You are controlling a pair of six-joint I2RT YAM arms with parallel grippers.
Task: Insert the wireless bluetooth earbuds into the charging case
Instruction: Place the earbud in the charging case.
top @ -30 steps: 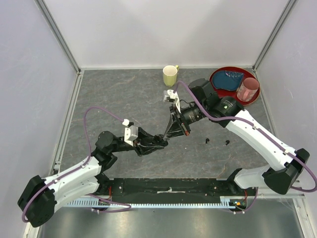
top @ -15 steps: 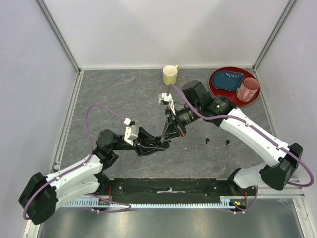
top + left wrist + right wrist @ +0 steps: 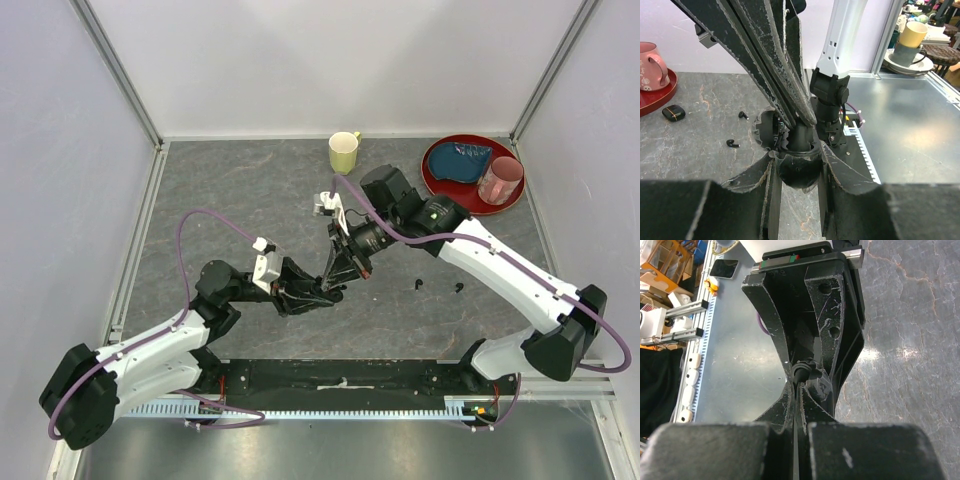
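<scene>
Walls (image 3: 300, 60) of pale lilac-white close the cell at 9, 12 and 3 o'clock, and an aluminium post (image 3: 118, 72) slants up from each back corner. Between them lies a matte grey, marble-veined tabletop (image 3: 240, 190). At 6 o'clock a brushed-metal apron (image 3: 330, 450) carries both arm bases.

The left arm (image 3: 160, 355) reaches in from 8 o'clock. Its left end effector (image 3: 322, 294) is clenched on the charging case (image 3: 797, 174), a glossy black rounded shell near the tabletop's middle. In the left wrist view the lid appears swung open toward 9 o'clock. The right end effector (image 3: 798, 390) comes in from 1 o'clock, pinched fully together with nothing between its fingers, and its tip meets the case.

A yellow mug (image 3: 344, 152) stands at 12 o'clock near the back wall. At 3 o'clock of the case, the first earbud (image 3: 418, 285) and the second earbud (image 3: 459, 288) lie apart on the bare surface, outside the case. A closed black oval pod (image 3: 673, 113) sits just beside a red tray (image 3: 432, 165) at 2 o'clock. The tray holds a blue item (image 3: 468, 158) and a pink mug (image 3: 501, 180).
</scene>
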